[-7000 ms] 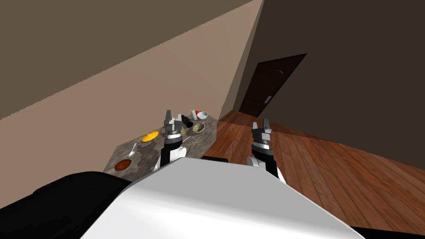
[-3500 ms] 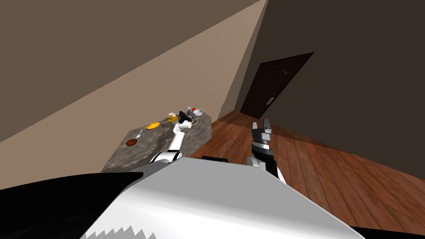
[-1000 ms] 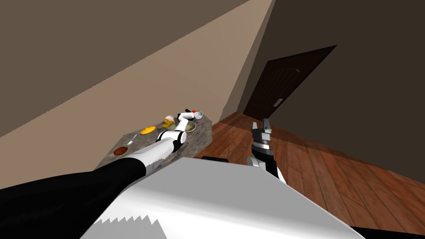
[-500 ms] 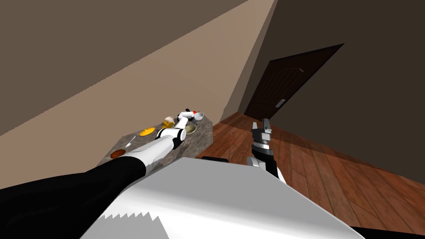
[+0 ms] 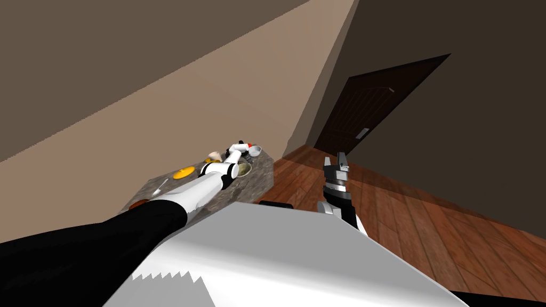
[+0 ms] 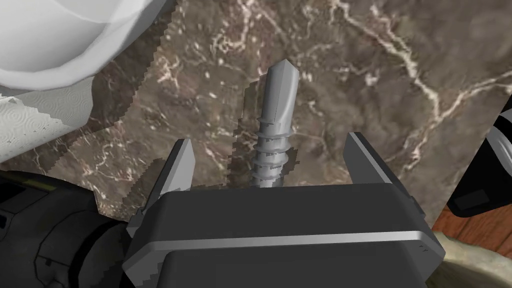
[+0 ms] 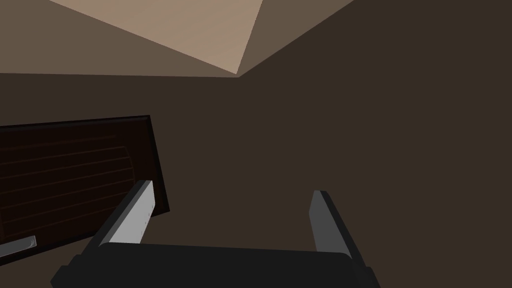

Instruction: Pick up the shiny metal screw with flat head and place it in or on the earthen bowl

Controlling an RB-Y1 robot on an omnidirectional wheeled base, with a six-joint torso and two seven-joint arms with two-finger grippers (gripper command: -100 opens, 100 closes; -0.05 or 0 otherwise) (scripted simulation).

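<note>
A grey metal screw (image 6: 274, 130) lies on the brown marbled tabletop (image 6: 380, 85), its pointed tip away from my hand. My left gripper (image 6: 270, 142) is open and straddles it, one finger on each side with gaps between; the head end is hidden behind the gripper's body. In the head view my left arm reaches to the far end of the table (image 5: 262, 171), its gripper (image 5: 244, 151) just past the olive-tan earthen bowl (image 5: 243, 169). My right gripper (image 5: 335, 159) hangs open over the wooden floor, holding nothing.
A white bowl (image 6: 65, 35) sits close to my left hand, and a black object (image 6: 487, 170) lies on the other side. On the table stand a yellow dish (image 5: 184, 172), a spoon (image 5: 158, 186) and a brown dish (image 5: 139, 203). A dark door (image 5: 368, 120) is to the right.
Over several seconds my left arm stretched from the table's near side to its far end, beyond the earthen bowl. In the last second the head view shifted slightly; the right arm stayed still.
</note>
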